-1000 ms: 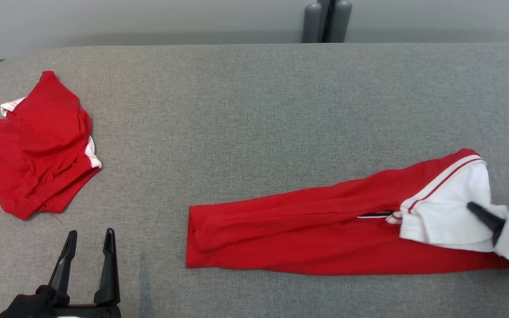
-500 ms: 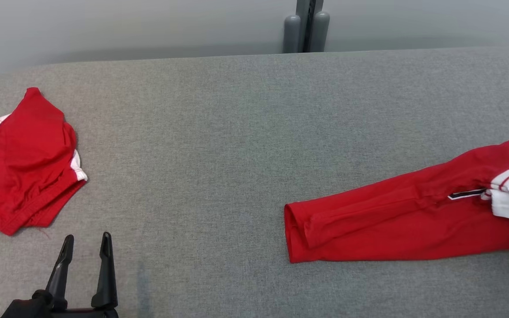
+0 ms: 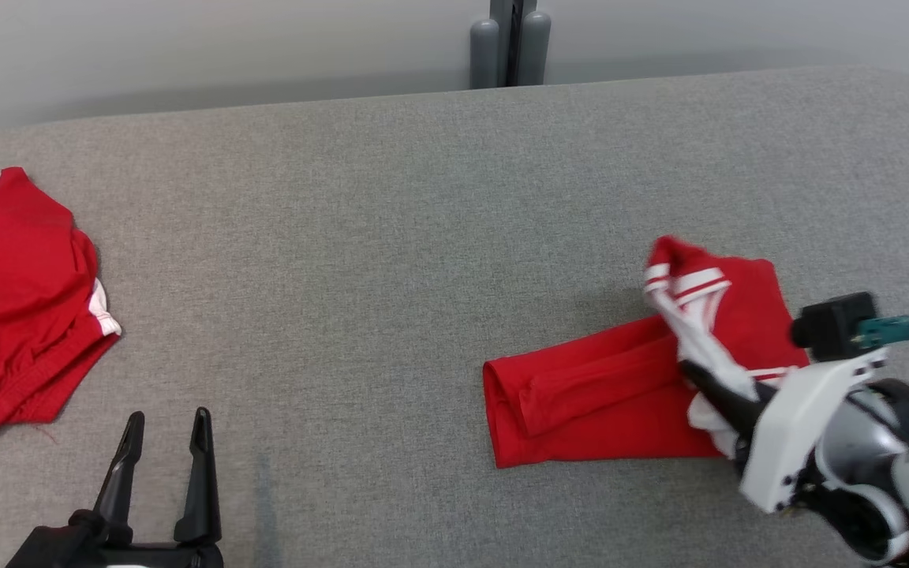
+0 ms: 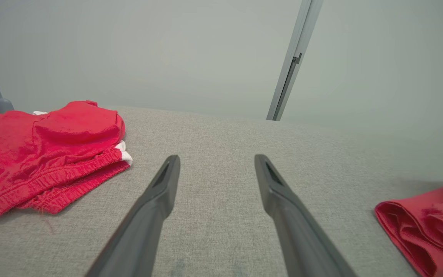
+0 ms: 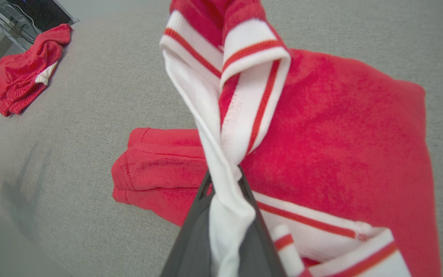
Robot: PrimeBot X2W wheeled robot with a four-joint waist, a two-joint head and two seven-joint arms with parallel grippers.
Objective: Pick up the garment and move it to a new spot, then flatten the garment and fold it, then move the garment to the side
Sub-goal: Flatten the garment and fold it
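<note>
Pinches the white, red-striped end of the garment (image 3: 604,394) in the right gripper (image 3: 691,371), fingers pressed together with the cloth bunched between them. Holds that end raised and doubled back over the red part, which lies flat on the table (image 3: 391,237) toward the right edge and nearer the front. Hangs the left gripper (image 3: 168,416) over the front left of the table, fingers spread wide, touching nothing. Leaves the other garment (image 3: 13,315) crumpled at the left edge, well apart. Against a second ago: lay stretched out long then, white end flat at the right; since dragged rightward across the table, and now turned back over itself into a much shorter shape. Seen from a head camera that has itself swung.
</note>
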